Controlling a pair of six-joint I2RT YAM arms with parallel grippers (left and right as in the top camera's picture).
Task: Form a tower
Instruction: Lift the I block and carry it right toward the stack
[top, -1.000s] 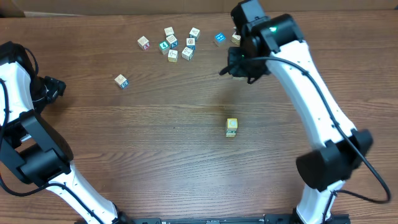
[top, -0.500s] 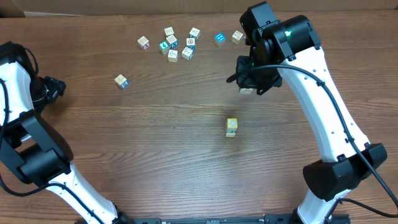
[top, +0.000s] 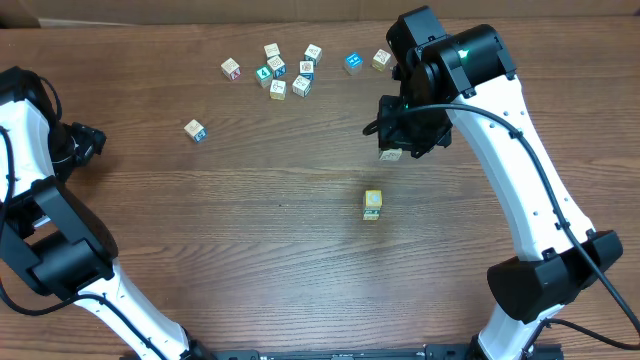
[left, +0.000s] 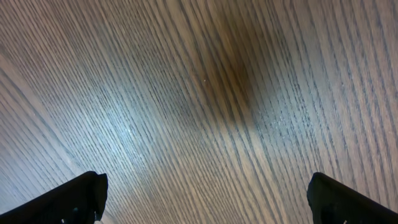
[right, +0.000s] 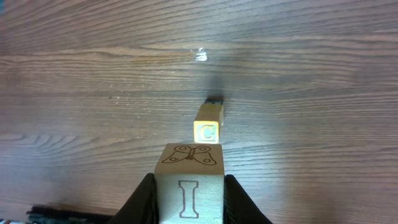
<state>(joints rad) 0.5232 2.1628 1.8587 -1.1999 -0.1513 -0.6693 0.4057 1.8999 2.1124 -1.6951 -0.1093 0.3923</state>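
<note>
While the right gripper (right: 189, 202) clamps a butterfly-printed cube (right: 189, 177) above the table (top: 250, 250), the tower (top: 372, 204) stands mid-table, near but apart; the left gripper (left: 208, 199) hangs with fingers spread wide over the wood.

Tower (top: 372, 204) stands alone mid-worktop (top: 250, 250), bare wood all round it, w/ widest room toward the near edge and the left. Only close obstacle is the right hand (right: 189, 196), clamped on a cube (top: 392, 154), just on the tower's far side. Right arm (top: 520, 170) spans the right side up from the near edge. Loose cubes (top: 275, 70) crowd the far edge. Lone cube (top: 195, 130) sits toward the left edge w/ room around it. Left arm (top: 40, 200) blocks the left edge.
</note>
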